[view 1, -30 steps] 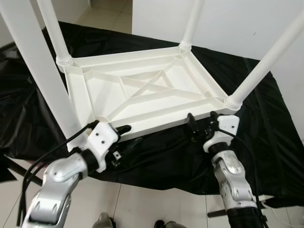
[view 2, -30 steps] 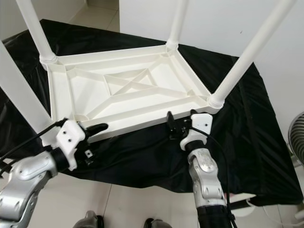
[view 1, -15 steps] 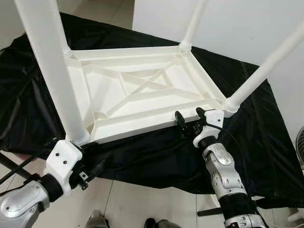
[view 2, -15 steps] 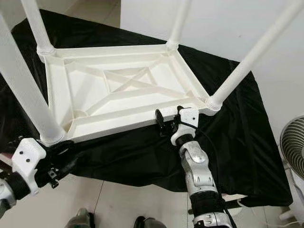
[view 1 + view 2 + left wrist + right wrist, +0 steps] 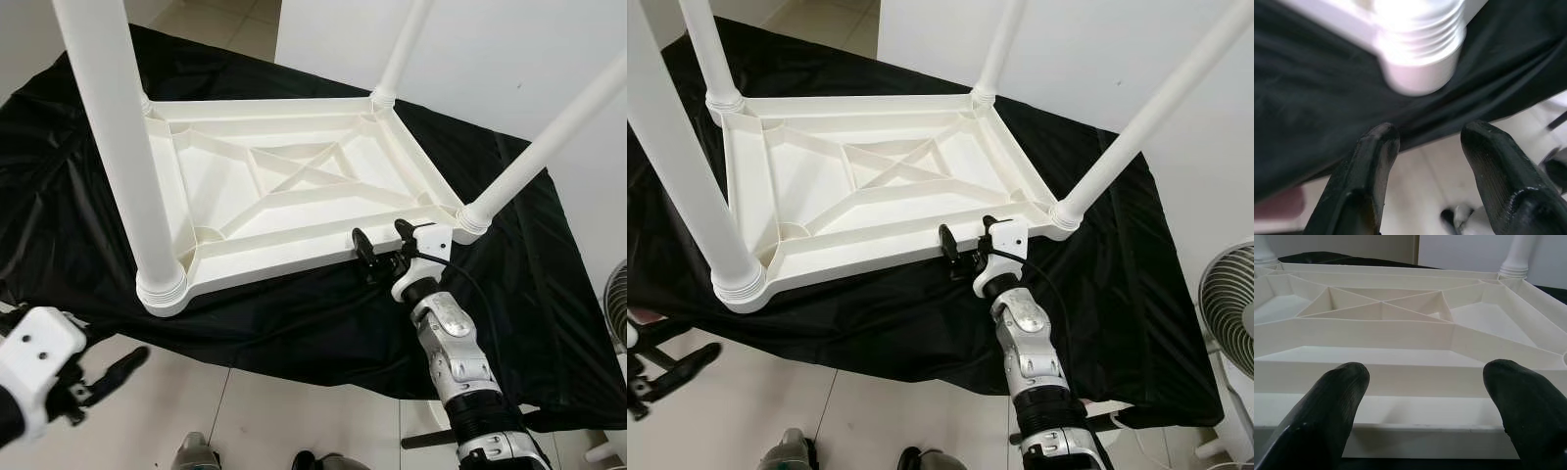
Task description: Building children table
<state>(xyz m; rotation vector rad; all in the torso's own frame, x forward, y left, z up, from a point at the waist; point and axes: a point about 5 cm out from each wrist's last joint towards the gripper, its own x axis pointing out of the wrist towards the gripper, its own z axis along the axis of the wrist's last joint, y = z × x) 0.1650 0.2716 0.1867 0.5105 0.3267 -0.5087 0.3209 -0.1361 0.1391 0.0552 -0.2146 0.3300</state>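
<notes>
A white plastic children's table (image 5: 294, 186) lies upside down on a black cloth (image 5: 294, 323), its ribbed underside (image 5: 1386, 308) facing up and its legs (image 5: 118, 147) standing upright from the corners. My right gripper (image 5: 380, 238) is open at the table's near edge, close to the near right leg (image 5: 529, 166), its fingers side by side along the rim (image 5: 1415, 382). My left gripper (image 5: 671, 348) hangs open low at the left, off the table and over the floor. Its fingers (image 5: 1371, 161) point toward the threaded collar (image 5: 1420, 49) of the near left leg.
The cloth drapes over a low surface with tiled floor (image 5: 294, 421) in front. A white wall (image 5: 509, 59) stands behind the table. A fan (image 5: 1229, 304) is at the far right. My feet (image 5: 196, 452) show at the bottom edge.
My left gripper has pulled away from the table's near edge, down and to the left. The right gripper has stayed at the rim. The camera has shifted a little.
</notes>
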